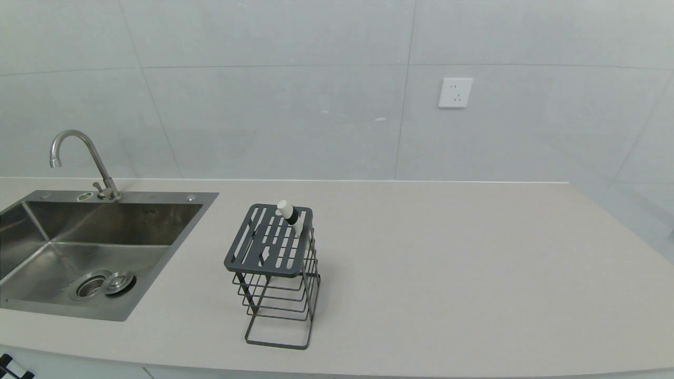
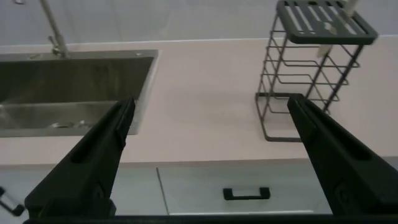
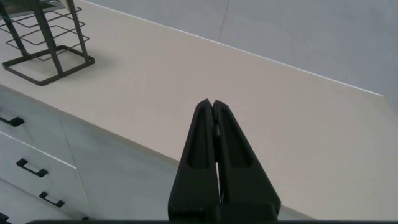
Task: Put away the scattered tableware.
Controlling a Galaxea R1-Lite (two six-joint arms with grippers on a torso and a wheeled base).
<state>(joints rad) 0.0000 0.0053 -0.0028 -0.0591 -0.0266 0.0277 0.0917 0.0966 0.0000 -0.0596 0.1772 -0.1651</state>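
Tableware, as far as I can make out from here, comes down to one white-and-black handled utensil, already standing in a slot at the far right corner of the wire rack. Its long axis is close to upright, with the top leaning a little back and toward the sink. What sort of utensil it is I cannot tell, since the working end is hidden below the slotted plate.

The rack sits on the tabletop, just beside the sink and apart from it. Its lower wire tiers look bare. The sink holds nothing I can see but its drain stopper, with the faucet at the back rim.

The left claw hangs released, fingers spread wide, out in front of the tabletop's edge above a drawer handle. The rack lies beyond it, over the edge and off toward the robot's right. The right claw is clenched on nothing, also off the front edge, with the rack well apart on the robot's left.

I would judge the left arm the nearer one to the rack, and the putting away close to finished.
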